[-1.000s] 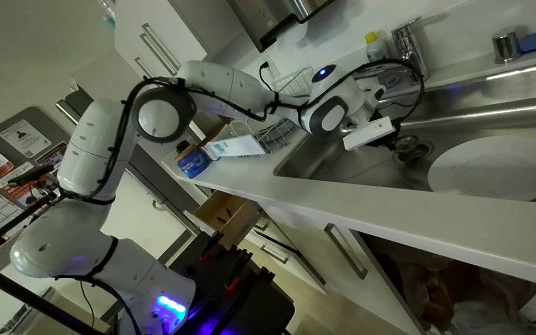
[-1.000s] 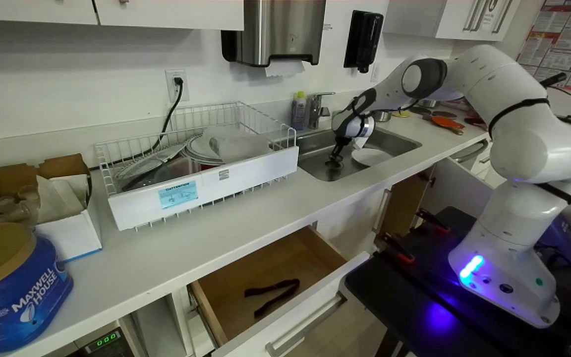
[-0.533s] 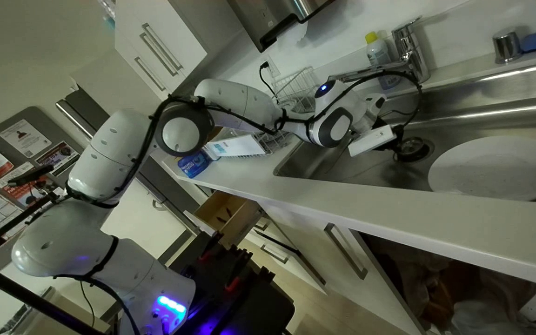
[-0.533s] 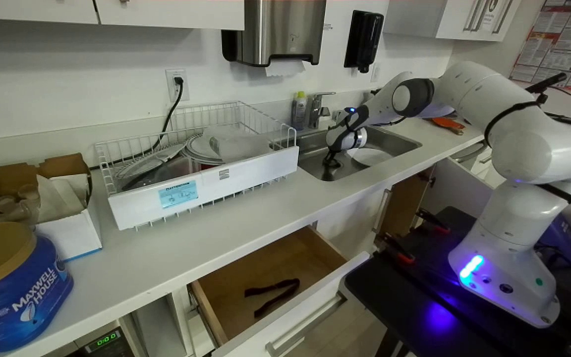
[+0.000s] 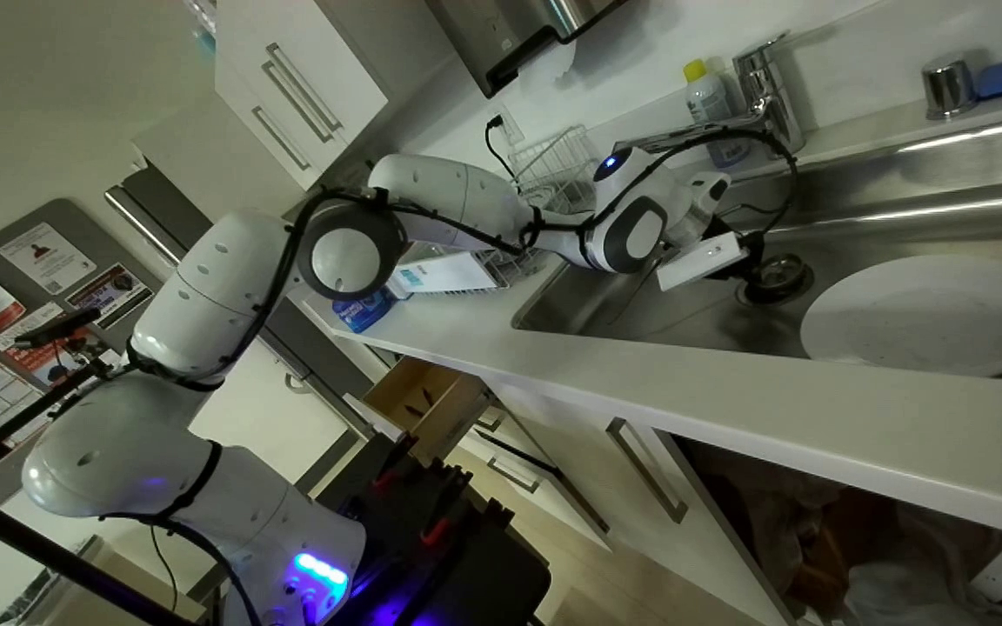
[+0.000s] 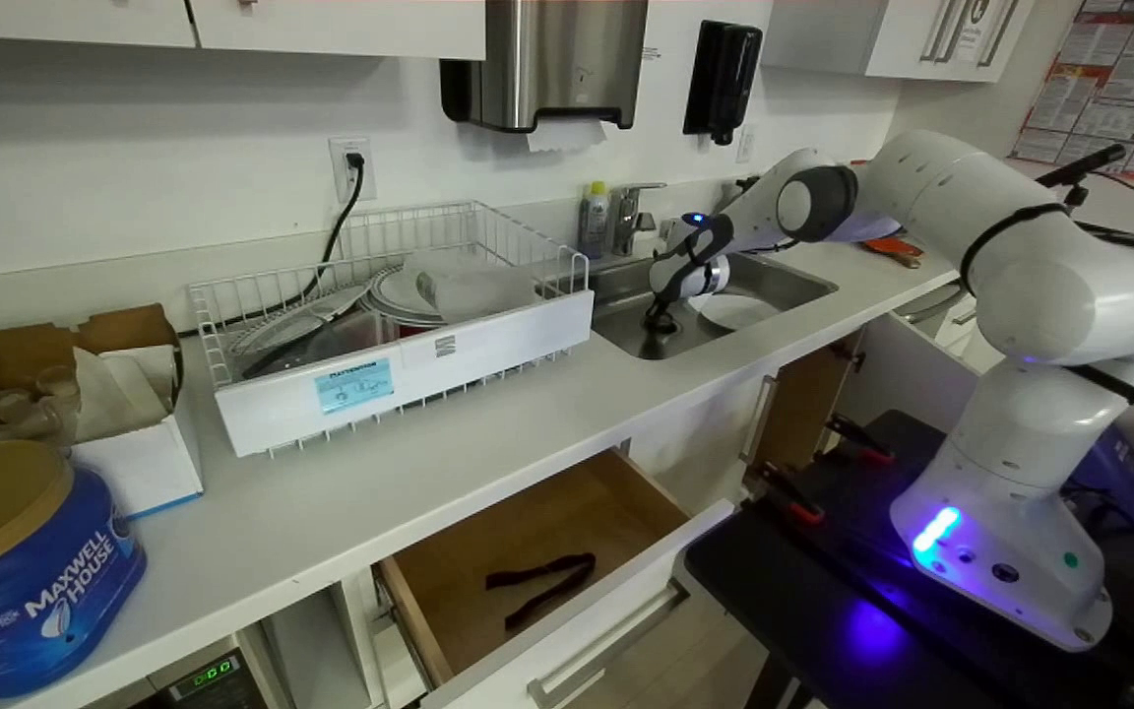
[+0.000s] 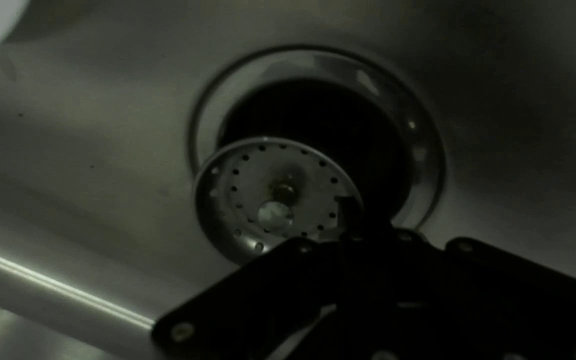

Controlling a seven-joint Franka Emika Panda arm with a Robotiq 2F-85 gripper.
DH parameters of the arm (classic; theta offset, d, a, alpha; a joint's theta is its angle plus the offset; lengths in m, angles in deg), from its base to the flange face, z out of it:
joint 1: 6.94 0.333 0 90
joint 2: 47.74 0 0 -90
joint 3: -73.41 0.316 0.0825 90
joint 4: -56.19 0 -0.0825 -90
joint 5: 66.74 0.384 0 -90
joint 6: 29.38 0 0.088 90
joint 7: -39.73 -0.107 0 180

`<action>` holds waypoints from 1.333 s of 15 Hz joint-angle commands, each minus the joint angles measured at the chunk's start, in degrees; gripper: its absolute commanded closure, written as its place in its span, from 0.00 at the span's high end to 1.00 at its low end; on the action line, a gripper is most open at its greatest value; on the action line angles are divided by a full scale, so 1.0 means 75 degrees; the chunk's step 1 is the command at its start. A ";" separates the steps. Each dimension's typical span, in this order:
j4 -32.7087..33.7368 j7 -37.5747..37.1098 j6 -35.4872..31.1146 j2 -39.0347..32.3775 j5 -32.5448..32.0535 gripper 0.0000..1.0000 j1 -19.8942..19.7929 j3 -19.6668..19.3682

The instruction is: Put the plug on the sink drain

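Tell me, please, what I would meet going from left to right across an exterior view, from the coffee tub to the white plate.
In an exterior view: coffee tub, dish rack, yellow-capped bottle, gripper, white plate.

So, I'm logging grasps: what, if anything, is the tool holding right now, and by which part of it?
The tool is closed on the plug, pinching its rim; the central knob is free.

Three cameras, all catching the sink basin [image 5: 684, 317]!
In an exterior view, rolled askew, it sits at 3 o'clock; in an exterior view sighting along the counter [image 6: 360, 492], it's farther off at 2. Both share arm [image 5: 346, 259], drawer [image 6: 518, 522] and plate [image 5: 927, 313], and here's the wrist view, tight in, staring down at the sink drain [image 7: 328, 115]!
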 commanded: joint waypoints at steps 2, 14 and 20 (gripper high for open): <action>0.0769 -0.0203 0.0673 -0.0262 -0.0209 0.01 -0.0142 0.0027; 0.1269 0.0623 0.2097 -0.0173 0.0142 0.01 -0.0722 0.0802; 0.1562 0.1113 0.2954 -0.0239 0.0371 0.01 -0.0834 0.1052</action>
